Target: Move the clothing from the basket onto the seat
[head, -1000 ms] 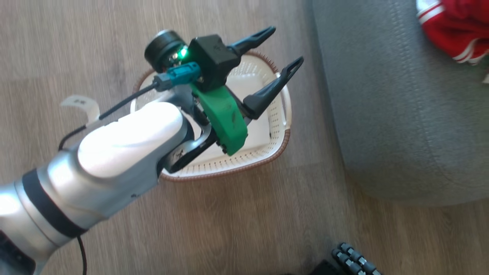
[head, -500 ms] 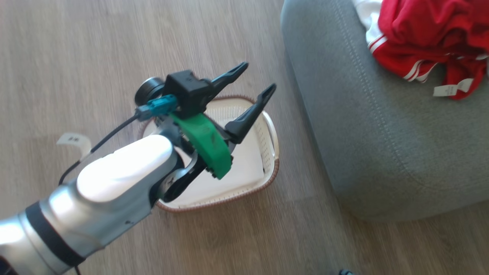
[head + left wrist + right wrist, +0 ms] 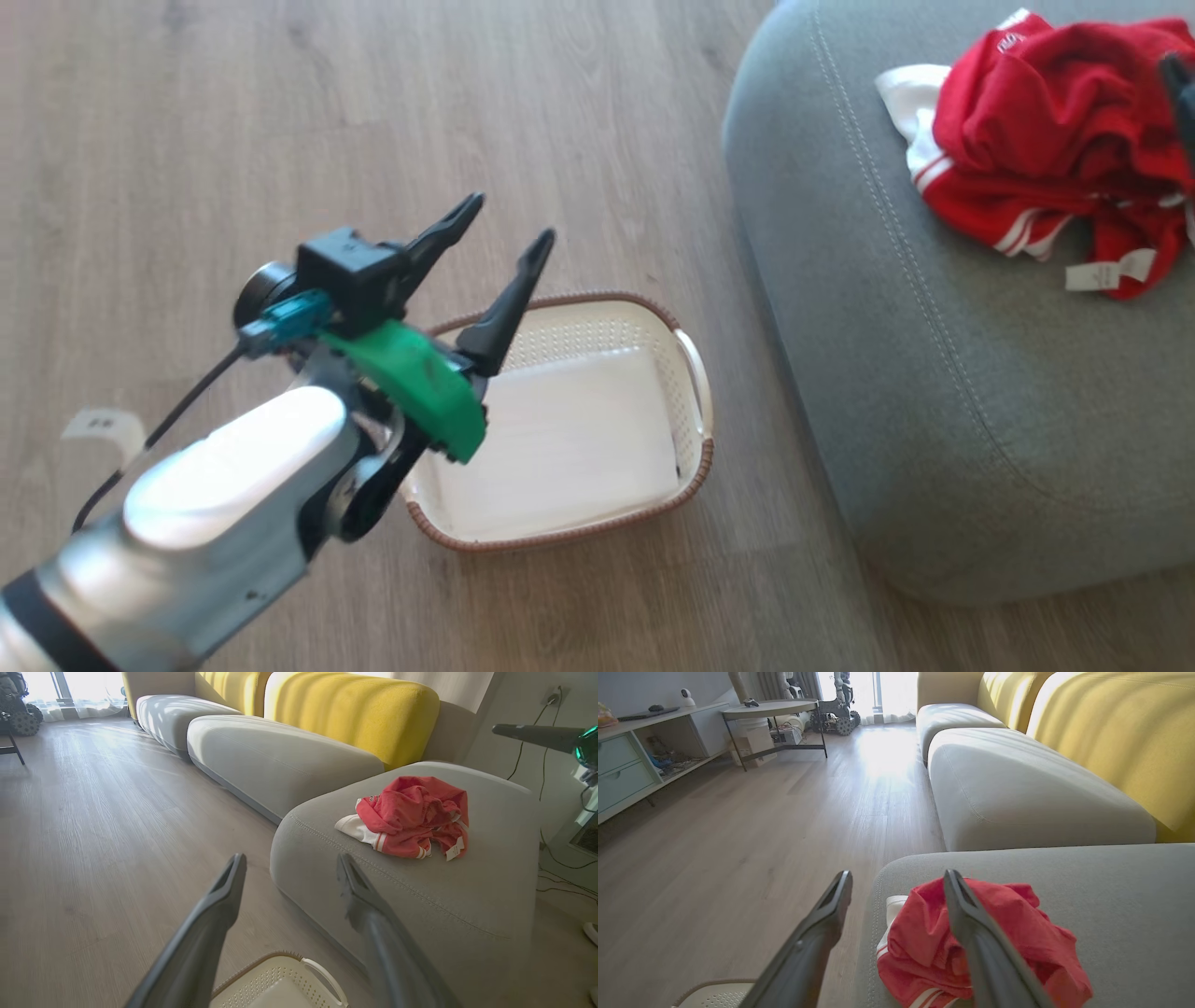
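Note:
The clothing [image 3: 1046, 159] lies bunched on the grey seat [image 3: 934, 373], red with white stripes and a white tag. The white basket [image 3: 695, 373] stands on the floor left of the seat, with only its white bottom showing inside. My left gripper [image 3: 512, 219] hangs open over the basket's left rim with nothing between its fingers; the left wrist view shows this gripper [image 3: 290, 865] aimed at the seat [image 3: 420, 896] and clothing [image 3: 411, 816]. My right gripper [image 3: 897, 879] is open just above the clothing [image 3: 971, 938], holding nothing. It also appears as a dark finger [image 3: 537, 735].
Beyond the seat run more grey cushions [image 3: 280, 760] with yellow backs [image 3: 350, 709]. A round table [image 3: 770, 709] and a sideboard [image 3: 626, 760] stand across the wooden floor. Cables [image 3: 560, 858] trail by the wall. A white tag [image 3: 93, 425] hangs on my left arm's cable.
The head view has shifted, showing more of the seat and clothing. My left gripper has drawn back from over the basket's middle to its left rim, still open.

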Controlling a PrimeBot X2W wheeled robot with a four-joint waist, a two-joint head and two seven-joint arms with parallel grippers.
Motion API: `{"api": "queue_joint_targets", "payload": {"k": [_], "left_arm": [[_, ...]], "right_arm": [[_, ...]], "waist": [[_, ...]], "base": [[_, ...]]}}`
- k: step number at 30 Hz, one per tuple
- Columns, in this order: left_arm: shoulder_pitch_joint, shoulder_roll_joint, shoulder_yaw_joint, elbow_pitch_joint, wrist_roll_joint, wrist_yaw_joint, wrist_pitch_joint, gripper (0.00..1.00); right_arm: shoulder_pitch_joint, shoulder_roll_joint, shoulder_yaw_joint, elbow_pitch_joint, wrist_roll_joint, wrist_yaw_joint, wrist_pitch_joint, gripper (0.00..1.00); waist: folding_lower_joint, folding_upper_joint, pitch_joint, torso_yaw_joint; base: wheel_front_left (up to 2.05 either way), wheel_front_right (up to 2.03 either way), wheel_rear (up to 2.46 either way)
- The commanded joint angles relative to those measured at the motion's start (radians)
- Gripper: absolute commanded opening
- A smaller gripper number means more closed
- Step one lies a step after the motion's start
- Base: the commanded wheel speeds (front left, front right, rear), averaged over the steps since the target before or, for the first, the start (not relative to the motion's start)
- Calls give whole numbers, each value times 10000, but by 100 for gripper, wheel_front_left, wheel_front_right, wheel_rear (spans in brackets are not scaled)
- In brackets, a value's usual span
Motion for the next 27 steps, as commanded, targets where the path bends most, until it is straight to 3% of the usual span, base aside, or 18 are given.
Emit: {"api": "queue_joint_targets", "payload": {"k": [1, 10, 19, 27], "left_arm": [[-149, 443, 670, -265, -99, 84, -141, 100], [963, 706, 1740, -520, 122, 310, -190, 100], [2617, 678, 3365, -672, 691, 600, -193, 100], [4134, 525, 4460, -838, 1167, 725, -194, 100]], "right_arm": [[336, -186, -108, -481, -112, 71, -208, 100], [1756, 492, -713, -1511, -823, 71, -823, 100], [3479, 1820, -1467, -2370, -1800, 71, -1557, 100], [4719, 2868, -1544, -2748, -2504, 71, -1874, 100]], "waist": [[0, -1, -169, 180], [0, -1, -612, 659], [0, -1, -1199, 1201], [0, -1, -1678, 1582]], "base": [[0, 0, 0], [0, 0, 0], [0, 0, 0], [0, 0, 0]]}}
